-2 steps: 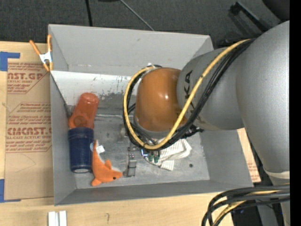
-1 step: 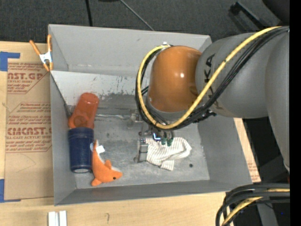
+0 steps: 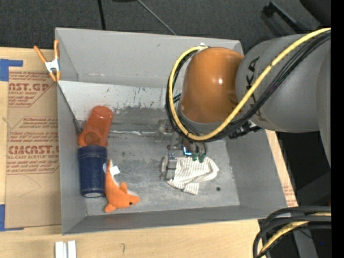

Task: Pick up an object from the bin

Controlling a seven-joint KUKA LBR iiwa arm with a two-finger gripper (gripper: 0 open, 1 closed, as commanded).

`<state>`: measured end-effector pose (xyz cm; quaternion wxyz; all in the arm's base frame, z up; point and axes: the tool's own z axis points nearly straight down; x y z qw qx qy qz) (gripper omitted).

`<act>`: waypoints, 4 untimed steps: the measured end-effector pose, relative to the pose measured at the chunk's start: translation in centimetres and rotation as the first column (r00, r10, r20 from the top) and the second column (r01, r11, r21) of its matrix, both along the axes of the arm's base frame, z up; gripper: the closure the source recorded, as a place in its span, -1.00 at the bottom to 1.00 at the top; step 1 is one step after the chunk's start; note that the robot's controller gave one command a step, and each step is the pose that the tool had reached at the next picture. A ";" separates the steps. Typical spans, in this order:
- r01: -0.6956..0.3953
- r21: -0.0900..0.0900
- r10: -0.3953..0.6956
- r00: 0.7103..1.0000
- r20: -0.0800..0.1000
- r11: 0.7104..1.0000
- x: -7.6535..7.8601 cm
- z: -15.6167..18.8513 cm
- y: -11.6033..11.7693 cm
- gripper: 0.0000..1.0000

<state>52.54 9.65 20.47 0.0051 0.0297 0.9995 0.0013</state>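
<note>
1. Tool – low inside the bin, at the centre-right of the floor, hanging under the arm's rounded orange cover. Its tip is at the upper-left edge of a crumpled cloth. Released or clenched: cannot tell, since the cover and wrist hide too much of it. Whether it touches the cloth: also cannot tell.
2. Cloth – white with thin dark stripes, bunched into a loose wad. It lies on the bin floor just below and to the right of the tool, and is the thing nearest to it. Well apart from the other three things.
3. Toy fish – orange, soft-looking, at the front-left of the floor, head end pointing toward the front wall. Its upper end lies just beside the blue canister.
4. Blue canister – dark blue cylinder on its side along the left wall, with a pale end facing the front.
5. Orange cup – lying tilted against the left wall, directly behind the canister; its lower end meets the canister's far end.
6. Bin – grey metal with sloped walls. The floor is scuffed and scratched, most heavily along the foot of the back wall.
7. Arm – grey, entering from the right above the bin's right side, with a yellow cable looped around the orange cover.
</note>
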 end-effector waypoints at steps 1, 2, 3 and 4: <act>0.022 0.001 -0.022 1.000 0.000 1.000 -0.1 -0.9 -0.6 -1.00; -0.041 -0.002 0.041 0.999 -0.011 0.999 -1.0 -5.7 -2.0 -1.00; -0.163 -0.001 0.163 0.987 -0.009 0.987 -0.2 -6.6 -4.9 -1.00; -0.055 -0.002 0.055 0.998 -0.005 0.998 0.0 -12.2 -8.6 -1.00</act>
